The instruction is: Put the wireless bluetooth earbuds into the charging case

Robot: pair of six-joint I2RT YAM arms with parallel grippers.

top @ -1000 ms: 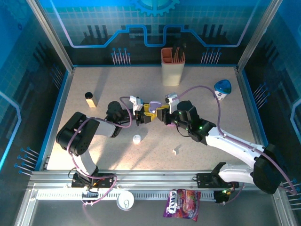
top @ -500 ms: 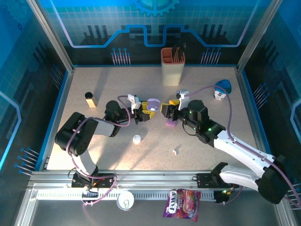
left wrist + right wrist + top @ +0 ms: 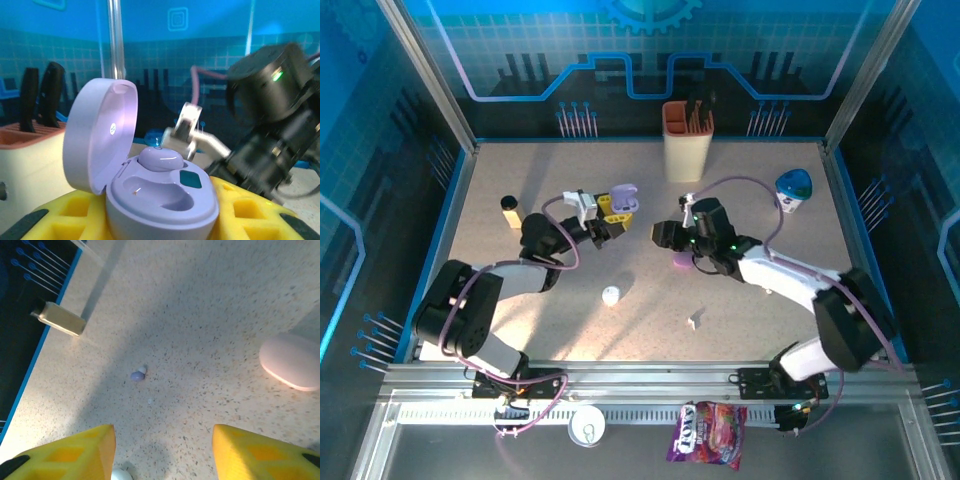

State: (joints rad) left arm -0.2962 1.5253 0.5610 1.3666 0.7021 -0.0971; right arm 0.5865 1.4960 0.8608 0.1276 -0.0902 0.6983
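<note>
Meanwhile the left pincer (image 3: 609,210), stretched forward, grips the open lilac case (image 3: 161,196); the right pincer (image 3: 163,446) points downward, wide and empty.

Brightness: bright on the table (image 3: 640,340), dim and blue at the walls (image 3: 380,200).
Shadows: soft; a broad dark band crosses the table diagonally in the right wrist view.
Sharp: the lilac case (image 3: 165,200), with a mild shine on its lid (image 3: 100,135).
Blurred: the right arm (image 3: 270,115) behind it, also the background.

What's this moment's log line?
left fingers: shut on lilac case, lid open | seated earbud: one in case | right fingers: open, empty | loose purple earbud: on table
</note>
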